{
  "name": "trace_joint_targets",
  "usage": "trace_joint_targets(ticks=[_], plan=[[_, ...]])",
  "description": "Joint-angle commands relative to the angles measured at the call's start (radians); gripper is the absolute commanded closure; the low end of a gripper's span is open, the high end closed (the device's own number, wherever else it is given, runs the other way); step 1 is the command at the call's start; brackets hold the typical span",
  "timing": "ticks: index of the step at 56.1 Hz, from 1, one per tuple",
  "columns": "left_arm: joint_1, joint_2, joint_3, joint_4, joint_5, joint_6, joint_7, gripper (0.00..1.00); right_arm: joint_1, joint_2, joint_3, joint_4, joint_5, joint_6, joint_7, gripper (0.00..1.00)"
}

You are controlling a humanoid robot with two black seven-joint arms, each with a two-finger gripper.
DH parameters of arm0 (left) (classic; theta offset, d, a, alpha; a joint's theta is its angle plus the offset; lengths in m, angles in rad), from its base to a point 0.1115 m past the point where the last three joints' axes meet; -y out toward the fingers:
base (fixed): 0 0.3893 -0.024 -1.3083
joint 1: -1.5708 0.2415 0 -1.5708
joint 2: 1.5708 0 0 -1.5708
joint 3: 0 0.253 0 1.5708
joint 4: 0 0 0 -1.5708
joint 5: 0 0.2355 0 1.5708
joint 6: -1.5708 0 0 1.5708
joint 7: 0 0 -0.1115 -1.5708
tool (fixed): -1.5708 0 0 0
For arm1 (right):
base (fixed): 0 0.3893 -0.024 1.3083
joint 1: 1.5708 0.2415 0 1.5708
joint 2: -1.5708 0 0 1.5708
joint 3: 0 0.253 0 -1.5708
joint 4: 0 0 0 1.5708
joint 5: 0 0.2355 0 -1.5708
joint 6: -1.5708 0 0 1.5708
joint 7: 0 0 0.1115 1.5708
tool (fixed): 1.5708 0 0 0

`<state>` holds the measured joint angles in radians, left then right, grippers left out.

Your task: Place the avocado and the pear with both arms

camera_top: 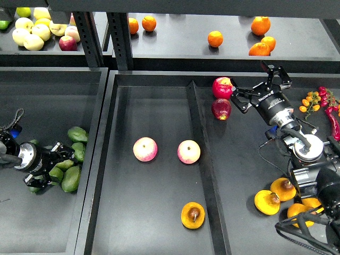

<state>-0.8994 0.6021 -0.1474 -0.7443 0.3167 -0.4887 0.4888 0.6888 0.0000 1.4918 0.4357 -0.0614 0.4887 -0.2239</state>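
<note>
Dark tabletop split into black trays; back shelf holds oranges (215,38) and pale apples (32,32).

My left pincer (68,154) sits low in the left tray, fingers right at the pile of green avocados (73,178). It's dark and partly buried in the pile, so I can't tell if it's open or clamped on one. Avocados look smooth, green, egg-shaped, bunched just right of and below that pincer.

My right pincer (254,87) hovers in the right tray, fingers spread, holding nothing. Two red apples (221,109) lie just left of it. More whole pears (267,202) sit well below it, near my arm's base.

Middle tray: one whole pear sits stem end up, orange-yellow with a brown stem end, well below-left of the right pincer. Two pink-yellow apples (188,152) sit above it.

Read: pear looks placed already. No avocado in the middle tray, so that half is left; left pincer appears to be at the pick.
</note>
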Motion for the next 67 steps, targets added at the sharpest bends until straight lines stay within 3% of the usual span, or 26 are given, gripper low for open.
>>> trace_joint_targets(ticks=[1, 10, 33, 34, 50, 58, 67], plan=[[-0.003, 0.007, -0.084, 0.002, -0.010, 0.000, 0.000, 0.01, 0.000, 0.000, -0.002, 0.000, 0.000, 0.000, -0.002, 0.00], [0.016, -0.018, -0.303, 0.008, -0.034, 0.000, 0.000, 0.01, 0.001, 0.000, -0.005, 0.000, 0.000, 0.000, -0.005, 0.00], [0.146, -0.272, -0.727, -0.003, -0.102, 0.000, -0.006, 0.03, 0.006, 0.000, -0.007, 0.001, 0.000, 0.000, -0.009, 0.00], [0.177, -0.330, -0.804, -0.006, -0.103, 0.000, -0.013, 0.03, 0.006, 0.000, -0.005, 0.001, 0.000, 0.000, -0.012, 0.00], [0.275, -0.600, -1.172, -0.007, -0.105, 0.000, -0.065, 0.04, 0.006, 0.000, -0.004, 0.001, 0.000, 0.000, -0.012, 0.00], [0.298, -0.602, -1.325, -0.029, -0.107, 0.000, -0.105, 0.03, 0.006, 0.000, -0.004, 0.003, -0.002, 0.000, -0.011, 0.00], [0.355, -0.602, -1.394, -0.089, -0.113, 0.000, -0.197, 0.02, 0.006, 0.000, -0.007, 0.001, -0.002, 0.000, -0.006, 0.00]])
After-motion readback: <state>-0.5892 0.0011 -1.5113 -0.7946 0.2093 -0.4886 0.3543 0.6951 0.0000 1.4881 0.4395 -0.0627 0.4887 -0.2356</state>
